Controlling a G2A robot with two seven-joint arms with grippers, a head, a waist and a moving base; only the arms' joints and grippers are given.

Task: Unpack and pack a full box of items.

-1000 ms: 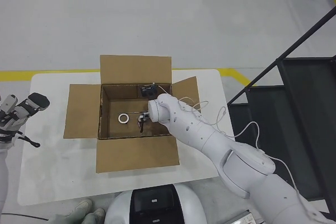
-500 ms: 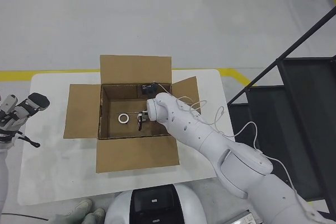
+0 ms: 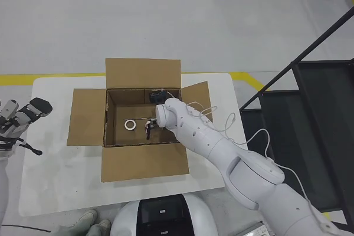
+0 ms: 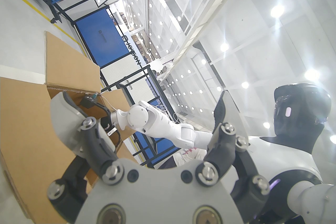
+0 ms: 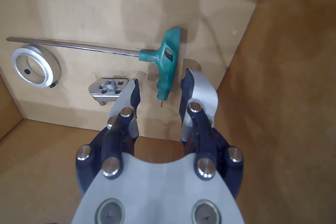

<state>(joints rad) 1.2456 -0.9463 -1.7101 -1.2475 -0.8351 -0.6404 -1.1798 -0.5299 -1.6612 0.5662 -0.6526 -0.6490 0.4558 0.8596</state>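
The box [image 3: 85, 125] stands open on the white tabletop [image 3: 59, 177], all four flaps folded out flat. Three things lie on its floor. A metal ring [image 3: 130, 124] sits toward the middle of the floor, apart from the walls. In the right wrist view the ring [image 5: 36, 66] lies flat, and just beside it is a small metal plate [image 5: 108, 88] with several holes. A key [image 5: 168, 62] with a green T-handle also lies flat. Its long thin shaft runs across the floor and ends close by the ring without touching it. The handle lies near the side wall of the box [image 5: 288, 78].

The right claw [image 5: 160, 79] is down inside the box, spread moderately wide and holding nothing. Its fingers [image 5: 132, 96] stand on either side of the lower end of the key's handle, one of them close to the plate. From above, the right claw [image 3: 148, 130] is near the ring, on the side toward the arm.

The left claw [image 3: 25, 109] hangs beyond the tabletop's left edge, well apart from the box. It is wide open and empty [image 4: 141, 101].
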